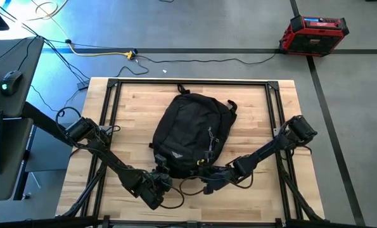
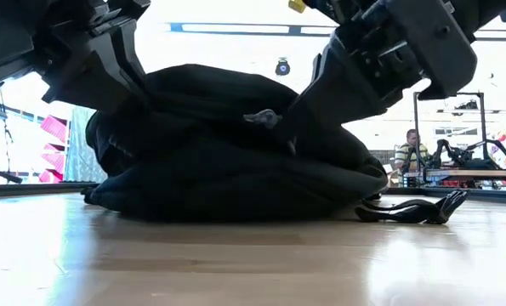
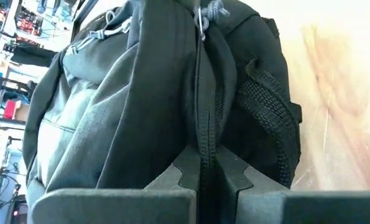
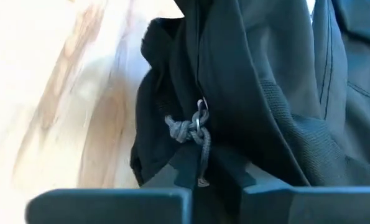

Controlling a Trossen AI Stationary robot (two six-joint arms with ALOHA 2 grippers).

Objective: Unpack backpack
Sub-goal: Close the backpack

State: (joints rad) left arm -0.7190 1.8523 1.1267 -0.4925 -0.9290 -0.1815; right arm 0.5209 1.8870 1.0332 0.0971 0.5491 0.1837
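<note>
Backpack is lying on the wooden table, occupying the centre of the high view, with its top loop pointing toward the upper edge of the frame and its small white logo toward the lower edge. In the low view it is filling the middle of the frame as a rounded black mound, with a strap trailing onto the tabletop at the right.

Left gripper is sitting at the lower-left edge of the backpack in the high view. Its fingers are pressing together on a fold of fabric along the zipper line, as the left wrist view is showing at the lower centre of its frame.

Right gripper is sitting at the lower-right edge of the backpack in the high view. Its fingers are standing closed on the grey cord of a zipper pull, which is hanging from a small metal ring just above them in the right wrist view.

A red case is resting on the floor at the upper right of the high view. A person is showing in the room at the far right of the low view.
</note>
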